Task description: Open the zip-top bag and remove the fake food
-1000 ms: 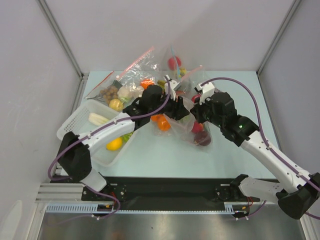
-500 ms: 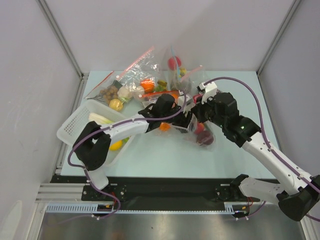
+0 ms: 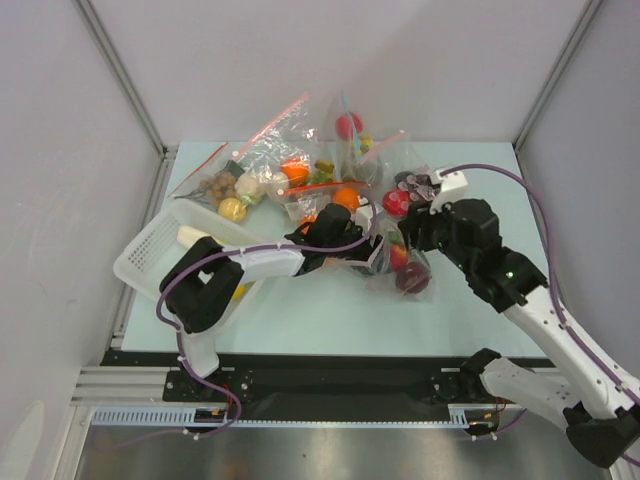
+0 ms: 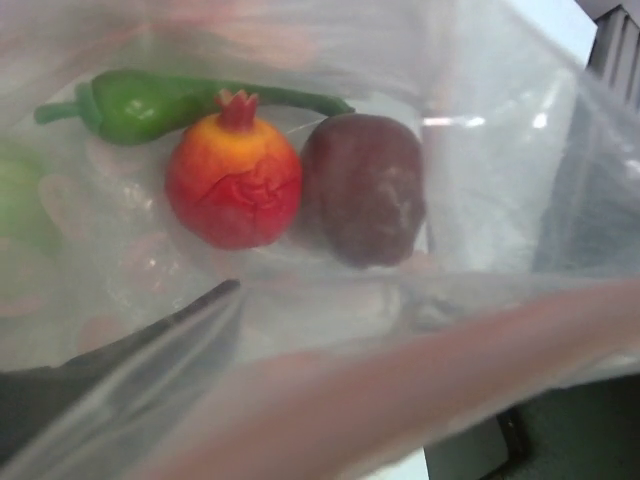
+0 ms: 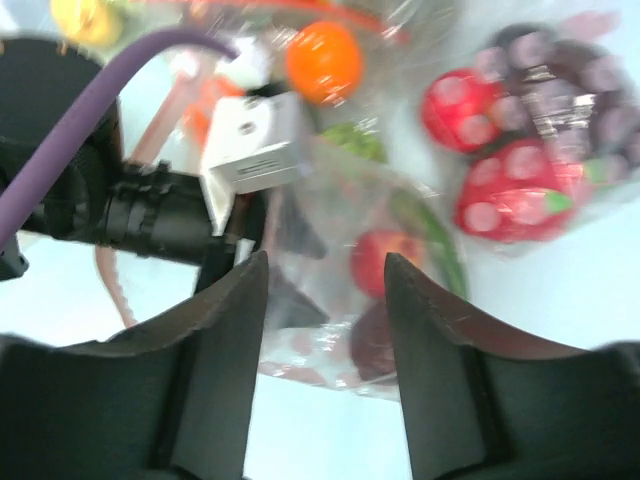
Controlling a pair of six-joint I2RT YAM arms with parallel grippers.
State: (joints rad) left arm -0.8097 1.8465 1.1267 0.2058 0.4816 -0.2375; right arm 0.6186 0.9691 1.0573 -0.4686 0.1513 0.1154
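The bag [image 3: 398, 268] lies on the counter [image 3: 320, 310] a little right of its centre, mouth turned toward the left edge. The left gripper [image 3: 372, 257] is pushed into that mouth. From the left wrist only one dark finger [image 4: 120, 350] shows, low and behind film, with the pink strip [image 4: 420, 370] blurred across the foreground, so I cannot tell how wide that gripper stands or whether it has hold of anything.

Inside the bag sit three pieces close together: a pomegranate [image 4: 235, 182] touching a dark red apple [image 4: 365, 190], with a green pepper [image 4: 130, 105] lying just behind them.

The right gripper [image 5: 322, 265] hangs above the bag's far-right side. Its fingers [image 5: 225, 370] are spread wide with nothing between them, and the bag shows through the gap.

A white basket [image 3: 150, 250] sits at the left edge, tilted, with the leek [image 3: 192, 237] inside. Other bags [image 3: 270, 150] are heaped along the far edge.
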